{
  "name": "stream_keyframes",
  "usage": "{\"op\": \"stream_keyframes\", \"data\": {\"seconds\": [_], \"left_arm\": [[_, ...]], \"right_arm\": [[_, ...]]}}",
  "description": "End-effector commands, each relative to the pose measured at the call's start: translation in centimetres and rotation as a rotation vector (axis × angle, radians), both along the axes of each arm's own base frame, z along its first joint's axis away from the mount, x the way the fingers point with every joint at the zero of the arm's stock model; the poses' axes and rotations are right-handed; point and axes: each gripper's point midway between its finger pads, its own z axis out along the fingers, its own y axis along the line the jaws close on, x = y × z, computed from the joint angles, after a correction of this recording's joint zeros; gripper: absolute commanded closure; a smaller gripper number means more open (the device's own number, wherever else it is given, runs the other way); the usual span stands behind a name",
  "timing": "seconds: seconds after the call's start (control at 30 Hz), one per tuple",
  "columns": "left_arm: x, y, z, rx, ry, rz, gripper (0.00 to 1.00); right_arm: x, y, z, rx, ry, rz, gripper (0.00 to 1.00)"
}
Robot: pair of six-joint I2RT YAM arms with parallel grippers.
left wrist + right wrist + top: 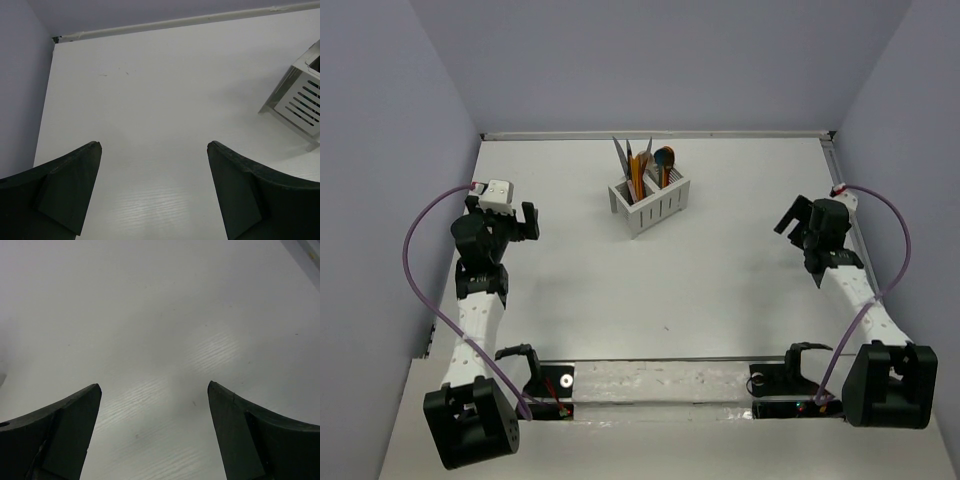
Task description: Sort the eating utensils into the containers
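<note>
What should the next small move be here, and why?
Probably just retract both arms: the slim coloured plastic utensils stand in the white slotted caddy, none shows on the white table, and the left gripper and right gripper are open and empty.

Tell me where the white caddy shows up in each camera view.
Top external: caddy at upper centre, with utensils standing in it.
Left wrist: one slotted corner of it at the right edge, cut off by the frame.
Right wrist: not in it.
Shared landmark: the rail along the far edge, which runs across the top of the top external and left wrist views.
</note>
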Motion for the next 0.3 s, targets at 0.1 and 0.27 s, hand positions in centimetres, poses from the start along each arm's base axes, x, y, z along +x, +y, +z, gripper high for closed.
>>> {"op": "stream_keyframes", "data": {"seconds": [0.1,0.27], "left_arm": [[0.2,-0.1,0.7,0.008,-0.035,-0.023,0.01],[0.3,-0.3,0.5,0.004,-0.03,-0.036,0.01]], "right_arm": [[1.9,1.4,1.1,0.094,-0.006,0.014,0.07],[2.1,2.0,0.6,0.113,-0.007,0.044,0.09]]}}
